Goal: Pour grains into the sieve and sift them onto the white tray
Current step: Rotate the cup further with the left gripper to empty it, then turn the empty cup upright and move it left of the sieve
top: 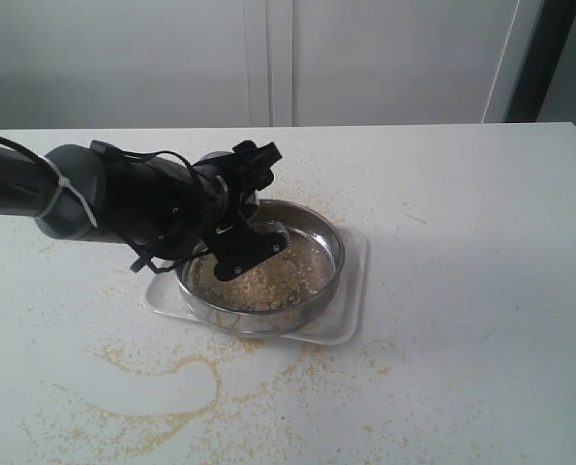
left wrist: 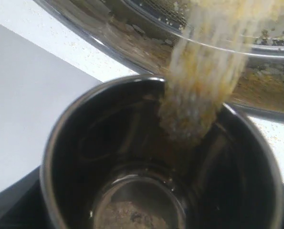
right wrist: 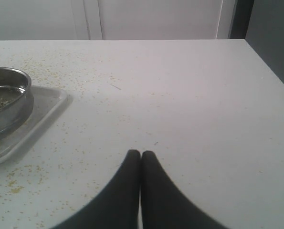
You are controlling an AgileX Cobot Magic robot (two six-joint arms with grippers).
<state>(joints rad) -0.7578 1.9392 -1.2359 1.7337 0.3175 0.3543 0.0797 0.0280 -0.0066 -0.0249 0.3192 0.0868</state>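
My left gripper (top: 237,208) is shut on a small steel cup (left wrist: 84,143), tipped over the far-left side of the sieve (top: 328,242). A stream of grains (left wrist: 199,86) runs out of the cup's mouth into the sieve (left wrist: 132,43). The cup itself is mostly hidden behind the arm in the exterior view. A layer of yellow and beige grains (top: 268,281) covers the mesh. The sieve stands on the white tray (top: 353,291). My right gripper (right wrist: 141,155) is shut and holds nothing; it hovers over the table off to the side of the sieve (right wrist: 17,95) and the tray (right wrist: 46,109).
Spilled grains (top: 171,387) lie in a curved trail on the white table in front of the tray, with more specks scattered behind and to the right of it. A white wall and cupboard doors stand beyond the table's far edge.
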